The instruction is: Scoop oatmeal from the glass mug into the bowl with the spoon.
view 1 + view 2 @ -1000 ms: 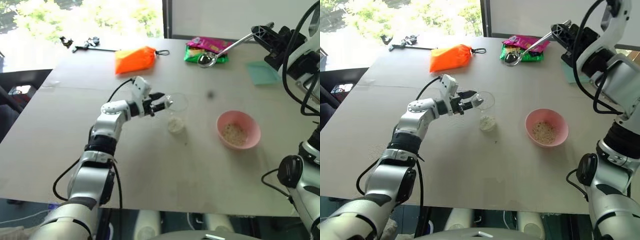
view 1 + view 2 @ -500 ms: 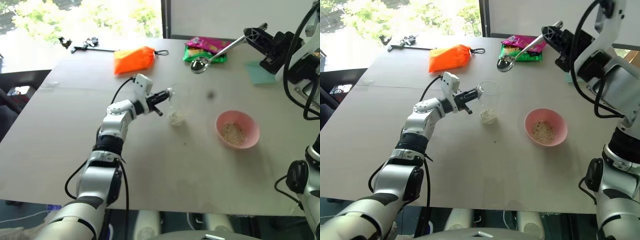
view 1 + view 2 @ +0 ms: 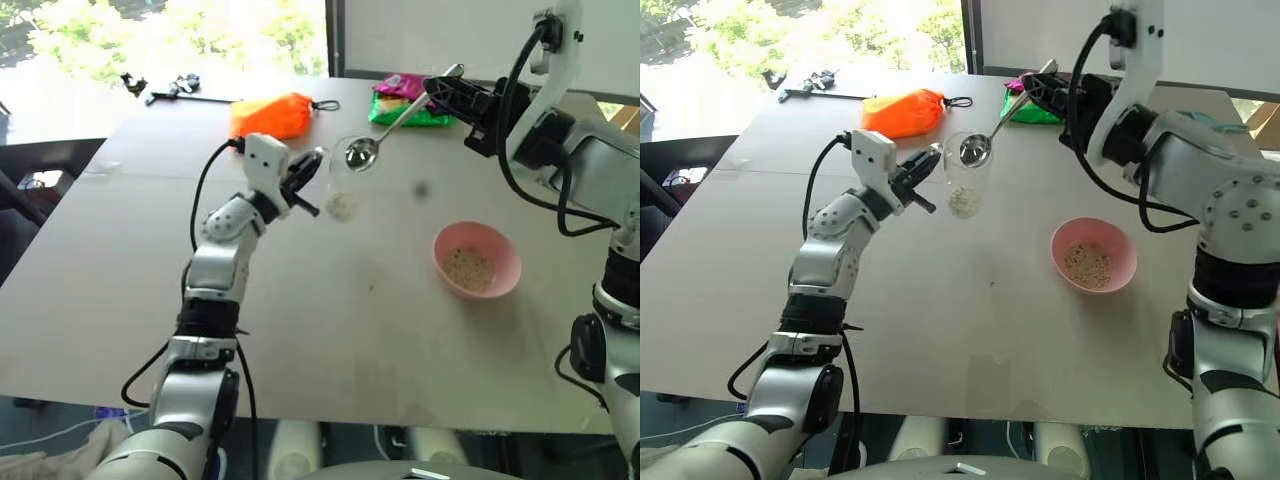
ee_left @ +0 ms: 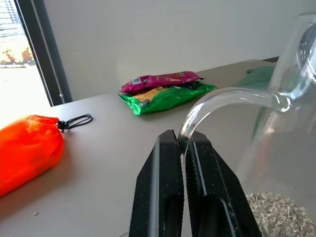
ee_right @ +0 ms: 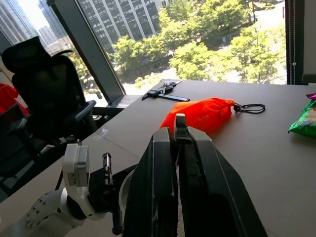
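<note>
Fingers [image 4: 165, 197] of the left gripper [image 4: 183, 143] are being kept pinched on the clear glass mug's [image 3: 967, 175] thin handle while the slim silver spoon [image 3: 372, 138], clamped in the right gripper [image 5: 175, 129], is being held at its rim, where slippage could be caused and pale oatmeal [image 4: 276, 212] spilled.

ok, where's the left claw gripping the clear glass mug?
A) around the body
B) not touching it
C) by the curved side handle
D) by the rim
C: in the left wrist view the left claw is shut on the curved handle of the clear glass mug, whose body stands off to one side.
</note>
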